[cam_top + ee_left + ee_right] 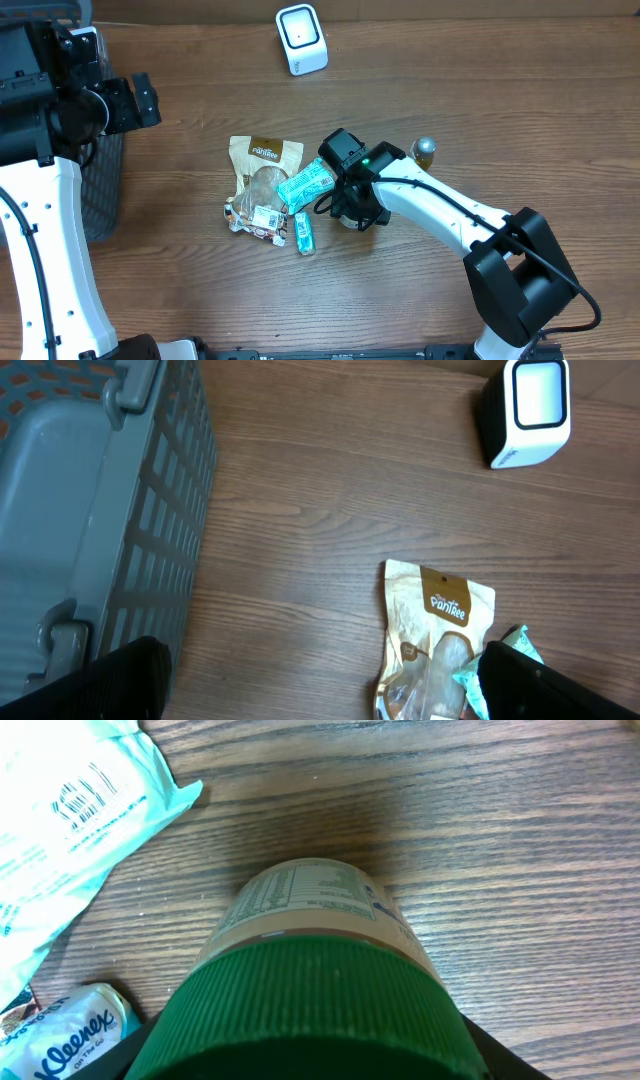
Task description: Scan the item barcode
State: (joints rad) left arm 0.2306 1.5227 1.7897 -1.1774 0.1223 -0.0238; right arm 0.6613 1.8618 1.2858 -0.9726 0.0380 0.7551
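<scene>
A jar with a ribbed green lid point(300, 1010) and a pale printed label stands on the wood table. It fills the lower middle of the right wrist view. My right gripper point(310, 1055) reaches down over it, and a black finger presses on each side of the lid. In the overhead view the right gripper point(357, 212) hides the jar. The white barcode scanner point(301, 38) stands at the back of the table, and the left wrist view shows the scanner point(530, 410) at top right. My left gripper point(320, 690) hangs open and empty over bare wood near the basket.
A brown snack pouch point(262, 165), a teal packet point(305, 185) and a Kleenex pack point(304, 233) lie just left of the right gripper. A small capped bottle point(425, 150) stands behind the right arm. A grey basket point(100, 190) sits at the left edge.
</scene>
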